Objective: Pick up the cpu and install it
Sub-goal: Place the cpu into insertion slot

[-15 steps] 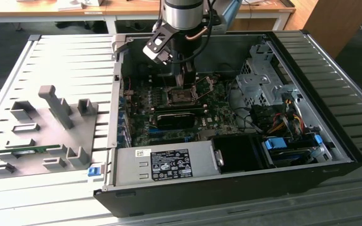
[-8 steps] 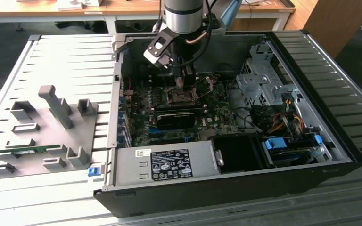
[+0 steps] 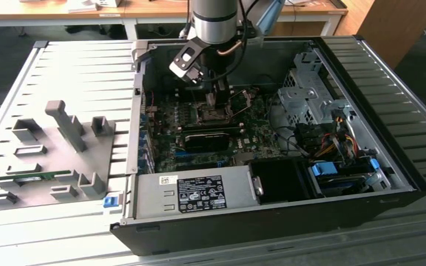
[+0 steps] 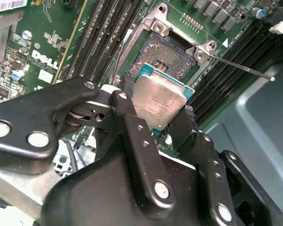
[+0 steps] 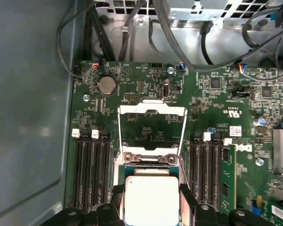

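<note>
Slipping cpu: the cpu (image 4: 159,101) hangs just over the socket (image 4: 169,49). In the second wrist view it looks tipped, with one corner lower. If it goes down crooked, it could land partly off the socket and hurt it.
Wrong turn: if the cpu's corners do not match the socket, it will not sit flat. I cannot tell from here if they match.
Frame: the frame (image 5: 152,109) stands flipped up, just past the socket. The thin lever (image 4: 240,67) sticks out beside the socket. A bump on either one could knock the cpu loose.
Slots: long black slots (image 5: 92,165) run on both sides of the socket. A miss could scrape them.
Pincer: the pincer (image 4: 155,113) is clamped on the cpu. A black finger (image 4: 132,129) presses on each of two opposite edges. The jaws stand only as far apart as the cpu is wide.
Cpu place: in the pincer, above the socket, maybe not touching it yet.
</note>
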